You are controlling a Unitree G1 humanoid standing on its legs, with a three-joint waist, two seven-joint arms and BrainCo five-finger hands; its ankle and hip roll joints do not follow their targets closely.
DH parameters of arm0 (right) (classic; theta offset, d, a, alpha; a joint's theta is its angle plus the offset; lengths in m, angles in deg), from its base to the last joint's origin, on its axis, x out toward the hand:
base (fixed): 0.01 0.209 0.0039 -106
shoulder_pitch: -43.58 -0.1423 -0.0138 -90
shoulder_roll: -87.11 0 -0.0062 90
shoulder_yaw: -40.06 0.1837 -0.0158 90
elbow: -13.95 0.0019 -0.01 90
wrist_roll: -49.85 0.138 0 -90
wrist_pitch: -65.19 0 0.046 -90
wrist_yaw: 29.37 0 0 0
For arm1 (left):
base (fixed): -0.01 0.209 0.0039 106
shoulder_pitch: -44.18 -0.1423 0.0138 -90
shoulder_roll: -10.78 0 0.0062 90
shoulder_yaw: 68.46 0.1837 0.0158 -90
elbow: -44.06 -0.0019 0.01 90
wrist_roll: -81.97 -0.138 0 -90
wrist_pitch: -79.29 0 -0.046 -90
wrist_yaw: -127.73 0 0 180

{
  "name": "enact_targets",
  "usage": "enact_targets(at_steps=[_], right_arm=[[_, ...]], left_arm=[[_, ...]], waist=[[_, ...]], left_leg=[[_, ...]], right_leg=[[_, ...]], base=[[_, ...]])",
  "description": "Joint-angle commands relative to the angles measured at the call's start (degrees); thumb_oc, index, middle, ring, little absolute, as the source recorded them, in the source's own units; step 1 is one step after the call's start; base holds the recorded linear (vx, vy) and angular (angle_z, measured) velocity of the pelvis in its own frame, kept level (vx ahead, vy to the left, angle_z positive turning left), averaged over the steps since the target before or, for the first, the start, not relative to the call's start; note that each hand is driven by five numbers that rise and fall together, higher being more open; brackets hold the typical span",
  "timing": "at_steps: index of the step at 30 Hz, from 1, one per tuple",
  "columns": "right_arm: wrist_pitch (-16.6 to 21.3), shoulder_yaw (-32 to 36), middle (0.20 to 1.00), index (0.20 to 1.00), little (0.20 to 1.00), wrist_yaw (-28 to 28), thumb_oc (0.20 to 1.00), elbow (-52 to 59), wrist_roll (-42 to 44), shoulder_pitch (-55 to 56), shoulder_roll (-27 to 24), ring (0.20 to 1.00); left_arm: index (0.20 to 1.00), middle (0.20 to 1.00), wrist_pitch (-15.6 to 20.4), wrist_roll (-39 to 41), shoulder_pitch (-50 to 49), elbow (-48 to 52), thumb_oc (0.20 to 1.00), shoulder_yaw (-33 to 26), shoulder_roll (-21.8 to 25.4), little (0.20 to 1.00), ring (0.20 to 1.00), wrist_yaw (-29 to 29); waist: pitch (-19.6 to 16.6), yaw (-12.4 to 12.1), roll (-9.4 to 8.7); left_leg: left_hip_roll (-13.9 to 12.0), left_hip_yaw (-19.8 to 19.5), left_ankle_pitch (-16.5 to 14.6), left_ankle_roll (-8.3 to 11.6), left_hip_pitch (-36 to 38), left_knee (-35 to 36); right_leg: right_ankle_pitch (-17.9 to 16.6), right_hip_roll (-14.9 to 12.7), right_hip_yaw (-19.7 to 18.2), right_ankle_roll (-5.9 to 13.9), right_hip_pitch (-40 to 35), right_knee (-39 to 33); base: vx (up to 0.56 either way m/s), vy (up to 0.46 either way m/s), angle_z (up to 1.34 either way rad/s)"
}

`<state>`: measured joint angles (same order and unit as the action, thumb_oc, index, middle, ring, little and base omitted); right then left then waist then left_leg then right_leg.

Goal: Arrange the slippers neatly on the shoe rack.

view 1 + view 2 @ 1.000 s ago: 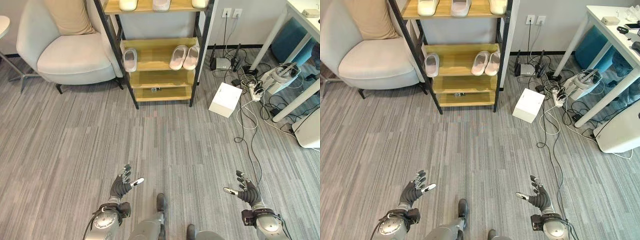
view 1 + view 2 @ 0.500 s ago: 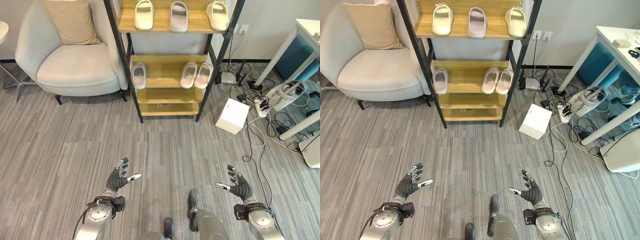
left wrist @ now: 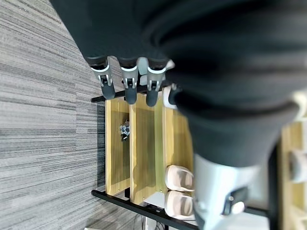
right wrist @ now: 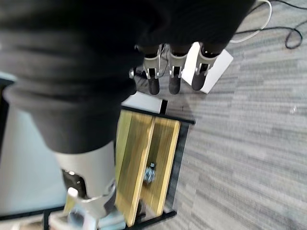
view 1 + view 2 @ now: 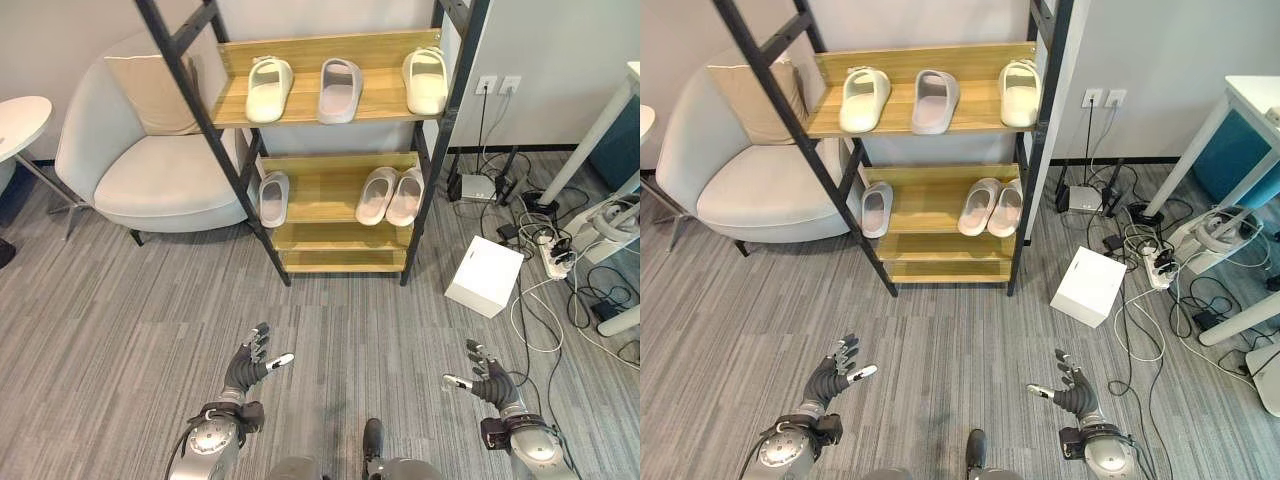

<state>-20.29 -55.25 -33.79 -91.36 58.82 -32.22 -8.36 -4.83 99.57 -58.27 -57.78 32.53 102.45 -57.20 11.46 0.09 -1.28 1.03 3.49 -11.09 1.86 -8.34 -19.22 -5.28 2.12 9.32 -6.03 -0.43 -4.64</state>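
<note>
The fingers of the left hand (image 5: 247, 369) are held straight and spread, thumb out, with nothing grasped; the right hand (image 5: 488, 382) is likewise kept open and empty. Both are raised low above the grey floor (image 5: 120, 330), well apart from the shoe rack (image 5: 330, 190), as they were half a second ago.

Since that earlier frame the whole scene has slid downward in the head views, so the robot has walked toward the rack; more of the wall above the rack is now seen. The slippers themselves have not been moved. Three slippers (image 5: 338, 89) are laid along the upper shelf, spaced apart. On the middle shelf a single slipper (image 5: 273, 197) is set at the left edge and a pair (image 5: 392, 195) lies side by side, touching, at the right edge.

No writing can be read on the white box (image 5: 484, 276) on the floor beside the rack.
</note>
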Motion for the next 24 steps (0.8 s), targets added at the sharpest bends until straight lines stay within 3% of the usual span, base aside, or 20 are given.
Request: enact_targets(at_steps=[1, 4, 5, 6, 8, 9, 10, 11, 13, 14, 16, 20, 24], right_arm=[[2.0, 2.4, 1.000, 1.000, 1.000, -1.6, 1.000, 1.8, 1.1, 0.0, -1.7, 1.000], [1.4, 2.1, 1.000, 1.000, 1.000, -2.2, 1.000, 1.5, 0.2, 0.0, -1.4, 1.000], [1.3, 2.1, 1.000, 1.000, 1.000, -1.6, 1.000, 1.7, 0.2, 0.2, -1.2, 1.000], [1.2, 1.7, 1.000, 1.000, 1.000, -1.4, 1.000, 2.1, -0.9, 0.8, -0.7, 1.000], [0.8, 1.3, 1.000, 1.000, 1.000, -1.3, 1.000, 1.9, -1.5, 0.2, -0.1, 1.000], [0.9, 0.7, 1.000, 1.000, 1.000, -1.1, 1.000, 1.9, -1.2, -0.2, 0.8, 1.000], [0.7, -0.6, 1.000, 1.000, 1.000, -0.7, 1.000, 2.5, -1.6, -1.1, 1.3, 1.000], [0.7, -1.3, 1.000, 1.000, 1.000, -0.6, 1.000, 2.3, -1.9, -1.2, 2.0, 1.000], [0.8, -1.4, 1.000, 1.000, 1.000, -0.5, 1.000, 2.3, -1.8, -1.3, 2.1, 1.000], [0.7, -1.6, 1.000, 1.000, 1.000, -0.4, 1.000, 2.1, -1.5, -1.7, 2.5, 1.000], [0.6, -1.8, 1.000, 1.000, 1.000, -0.4, 1.000, 2.0, -1.2, -2.3, 2.5, 1.000], [0.9, -1.6, 1.000, 1.000, 1.000, -0.3, 1.000, 2.2, -1.0, -1.9, 2.2, 1.000], [1.1, -1.2, 1.000, 1.000, 1.000, -0.1, 1.000, 2.8, -0.7, -1.0, 1.7, 1.000]], left_arm=[[1.000, 1.000, 2.3, 0.5, 3.6, 1.3, 1.000, -1.9, 1.0, 1.000, 1.000, -1.8], [1.000, 1.000, 2.4, 0.0, 3.4, 1.2, 1.000, -2.1, 1.2, 1.000, 1.000, -2.3], [1.000, 1.000, 2.6, 0.1, 2.8, 1.2, 1.000, -2.6, 1.1, 1.000, 1.000, -2.1], [1.000, 1.000, 2.3, 0.0, 2.5, 1.5, 1.000, -2.4, 1.1, 1.000, 1.000, -2.2], [1.000, 1.000, 2.0, -0.3, 2.7, 0.9, 1.000, -2.3, 1.5, 1.000, 1.000, -2.1], [1.000, 1.000, 1.9, -0.7, 2.8, 0.6, 1.000, -2.1, 2.3, 1.000, 1.000, -2.0], [1.000, 1.000, 1.8, -1.1, 2.9, 0.8, 1.000, -2.1, 3.9, 1.000, 1.000, -1.8], [1.000, 1.000, 1.8, -1.7, 3.4, 0.5, 1.000, -1.9, 4.5, 1.000, 1.000, -1.9], [1.000, 1.000, 1.8, -1.9, 3.6, 0.4, 1.000, -1.8, 4.6, 1.000, 1.000, -1.9], [1.000, 1.000, 1.9, -1.9, 4.2, 0.6, 1.000, -1.8, 4.7, 1.000, 1.000, -1.7], [1.000, 1.000, 2.1, -1.7, 4.5, 0.8, 1.000, -1.8, 4.8, 1.000, 1.000, -1.7], [1.000, 1.000, 2.4, -1.8, 4.4, 1.0, 1.000, -1.9, 4.2, 1.000, 1.000, -1.3], [1.000, 1.000, 2.3, -1.7, 3.0, 1.6, 1.000, -1.8, 3.5, 1.000, 1.000, -0.6]], waist=[[2.1, 2.4, -0.20], [1.9, 2.5, -0.31], [1.2, 2.3, 0.18], [0.5, 2.1, 0.41], [-0.3, 1.8, 0.19], [-0.8, 1.7, -0.13], [-0.4, 1.4, -0.38], [0.0, 1.4, -0.22], [0.3, 1.4, 0.04], [0.6, 1.5, 0.90], [0.9, 1.4, 1.25], [0.7, 1.2, 0.40], [-0.3, 1.1, 0.31]], left_leg=[[-1.1, -1.0, 8.5, 0.04, 2.9, 20.4], [-1.1, -0.5, 9.6, 0.67, 1.4, 24.2], [-1.3, -1.1, 8.4, 0.56, 1.8, 24.2], [-0.7, -1.7, 11.8, 0.21, 2.5, 24.2], [0.3, -1.2, 11.5, -1.05, 4.0, 24.2], [1.1, -0.4, 9.7, -2.28, 5.1, 23.0], [2.2, 0.6, 6.9, -4.48, 6.9, 21.8], [2.5, 0.6, 6.0, -5.23, 8.1, 21.7], [2.4, 0.7, 5.8, -5.35, 8.9, 22.0], [1.8, 0.3, 5.7, -5.23, 10.0, 22.8], [1.3, 0.5, 5.8, -4.98, 10.5, 23.1], [0.7, 1.2, 5.4, -4.06, 11.5, 22.8], [0.2, 1.1, 5.5, -3.21, 13.2, 24.2]], right_leg=[[14.9, -4.6, 2.3, 7.51, -6.5, 2.7], [15.3, -4.7, 3.1, 8.11, -8.3, 2.7], [15.5, -4.6, 2.4, 8.42, -8.6, 3.0], [15.7, -5.4, 1.9, 9.14, -9.8, 4.0], [15.7, -6.9, 0.7, 9.92, -9.5, 6.5], [14.7, -8.2, -0.4, 11.02, -7.9, 11.5], [11.0, -10.4, -1.2, 12.83, -2.4, 24.1], [8.9, -10.7, -2.3, 13.10, 0.9, 29.1], [9.5, -10.3, -2.8, 12.64, 2.4, 29.8], [11.4, -8.8, -2.9, 11.93, 3.1, 24.2], [12.2, -7.8, -2.5, 11.60, 3.5, 19.7], [11.5, -6.6, -2.0, 11.52, -1.3, 5.5], [10.8, -5.7, -2.0, 10.82, -4.8, 1.3]], base=[[0.33, 0.042, 0.25], [0.42, 0.184, 0.39], [0.44, 0.286, -0.09], [0.58, 0.394, -0.11], [0.54, 0.393, -0.32], [0.60, 0.510, -0.55], [0.56, 0.505, -0.45], [0.36, 0.338, -0.19], [0.11, 0.073, 0.26], [0.06, 0.003, 0.38], [0.06, -0.057, 0.24], [0.10, -0.148, 0.25], [0.10, -0.139, 0.22]])
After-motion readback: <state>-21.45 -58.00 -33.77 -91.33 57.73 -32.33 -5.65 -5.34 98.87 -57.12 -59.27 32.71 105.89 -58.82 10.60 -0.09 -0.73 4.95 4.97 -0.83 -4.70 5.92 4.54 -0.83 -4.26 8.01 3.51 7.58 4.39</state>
